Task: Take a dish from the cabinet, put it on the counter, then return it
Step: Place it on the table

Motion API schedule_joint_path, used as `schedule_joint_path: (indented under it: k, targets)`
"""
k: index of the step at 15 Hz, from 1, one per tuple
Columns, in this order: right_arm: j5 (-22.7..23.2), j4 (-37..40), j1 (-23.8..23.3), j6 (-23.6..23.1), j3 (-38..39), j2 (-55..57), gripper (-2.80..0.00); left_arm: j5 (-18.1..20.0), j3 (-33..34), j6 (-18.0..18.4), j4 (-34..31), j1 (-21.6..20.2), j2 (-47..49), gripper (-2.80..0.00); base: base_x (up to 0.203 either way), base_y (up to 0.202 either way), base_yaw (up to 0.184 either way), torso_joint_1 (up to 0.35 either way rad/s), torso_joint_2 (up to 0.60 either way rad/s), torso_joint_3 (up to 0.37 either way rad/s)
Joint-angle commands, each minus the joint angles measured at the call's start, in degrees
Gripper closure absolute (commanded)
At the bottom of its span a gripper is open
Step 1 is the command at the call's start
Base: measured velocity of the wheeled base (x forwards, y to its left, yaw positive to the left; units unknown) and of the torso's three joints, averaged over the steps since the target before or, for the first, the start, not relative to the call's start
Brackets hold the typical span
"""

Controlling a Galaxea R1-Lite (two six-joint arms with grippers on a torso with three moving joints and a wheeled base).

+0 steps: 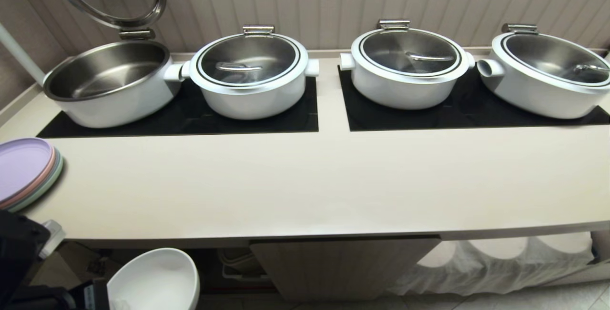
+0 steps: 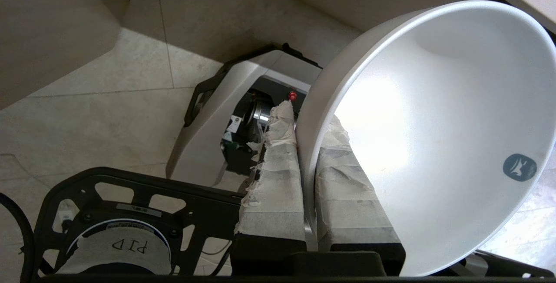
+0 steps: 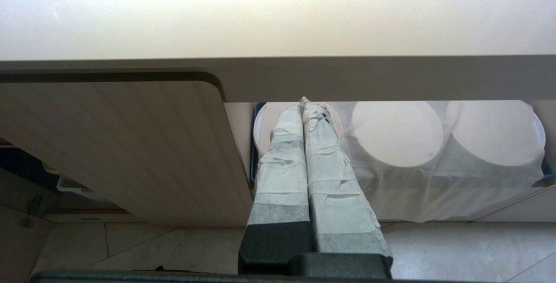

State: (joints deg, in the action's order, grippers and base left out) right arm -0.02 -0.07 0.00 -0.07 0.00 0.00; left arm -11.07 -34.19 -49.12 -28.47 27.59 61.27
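Note:
The dish (image 1: 155,279), a plain white deep bowl, hangs tilted below the front edge of the counter (image 1: 305,181), at the lower left of the head view. My left gripper (image 2: 309,115) is shut on the bowl's rim, one taped finger (image 2: 278,178) outside the wall and the other inside. In the left wrist view the dish (image 2: 434,122) shows its empty inside with a small blue-grey mark. The cabinet's fluted door (image 1: 343,267) stands open under the counter. My right gripper (image 3: 305,105) is shut with nothing in it, low before the cabinet door (image 3: 121,144).
Several white pots (image 1: 250,79) stand on two black panels (image 1: 190,119) at the counter's back; the leftmost has its lid raised. Pastel plates (image 1: 26,172) are stacked at the counter's left end. White rounds under a thin cloth (image 1: 495,262) fill the cabinet's right side. My base (image 2: 226,118) is on the tiled floor below.

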Motion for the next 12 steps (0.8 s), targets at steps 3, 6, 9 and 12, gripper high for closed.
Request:
schedule_joint_path:
  k: [3, 6, 9, 12]
  targets:
    - [0.02, -0.02, 0.00, 0.07, 0.00, 0.00, 0.00, -0.18, 0.01, -0.28, -0.19, -0.08, -0.01, 0.00, 0.000, 0.000, 0.000, 0.058, -0.11, -0.056]
    - [-0.06, -0.02, 0.00, 0.07, 0.00, 0.00, 0.00, -0.44, 0.01, -0.28, -0.10, -0.08, 0.00, 0.00, 0.000, 0.000, 0.000, 0.000, 0.00, 0.000]
    - [-0.06, -0.01, 0.00, 0.07, 0.00, 0.00, 0.00, -0.62, 0.01, -0.28, -0.10, -0.15, -0.01, 0.00, 0.000, 0.000, 0.000, 0.000, 0.00, 0.000]
    - [-0.06, -0.02, 0.09, 0.07, 0.00, 0.00, 0.00, -0.52, 0.01, -0.28, -0.10, -0.43, -0.19, 0.00, 0.000, 0.000, 0.000, 0.000, 0.00, 0.000]
